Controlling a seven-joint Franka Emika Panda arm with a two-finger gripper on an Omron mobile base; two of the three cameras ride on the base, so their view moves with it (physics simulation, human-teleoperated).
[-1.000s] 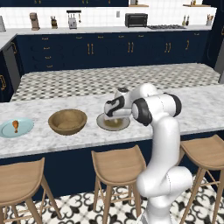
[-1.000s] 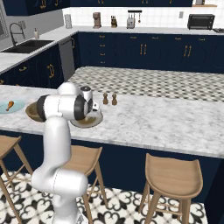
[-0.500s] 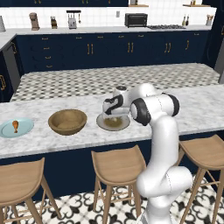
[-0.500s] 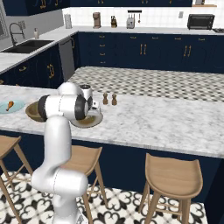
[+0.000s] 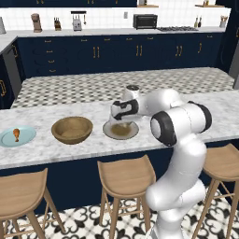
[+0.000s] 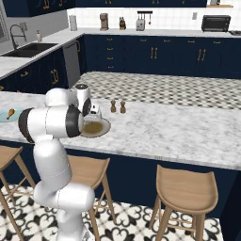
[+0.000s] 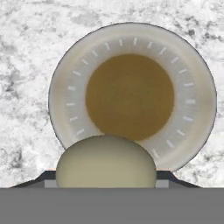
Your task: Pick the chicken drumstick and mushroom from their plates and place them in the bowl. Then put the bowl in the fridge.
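The mushroom (image 7: 105, 159), a pale beige lump, sits between my gripper's (image 7: 107, 180) fingertips, which are shut on it. It hangs just above the grey-rimmed plate (image 7: 65, 87) with the brownish centre, over its near rim. From the left base view my gripper (image 5: 122, 115) hovers over that plate (image 5: 121, 131). The wooden bowl (image 5: 72, 129) stands to the plate's left, with nothing in it. Further left, the chicken drumstick (image 5: 16, 134) lies on the light blue plate (image 5: 25, 137). The fridge is out of view.
Two small shakers (image 6: 117, 106) stand on the island counter behind the grey-rimmed plate (image 6: 100, 128). Wooden stools (image 5: 124, 173) line the counter's near side. A sink (image 6: 28, 48) and navy cabinets run along the back walls.
My hand has risen a little above the grey-rimmed plate, carrying the mushroom with it. Bowl, plates and drumstick have stayed put.
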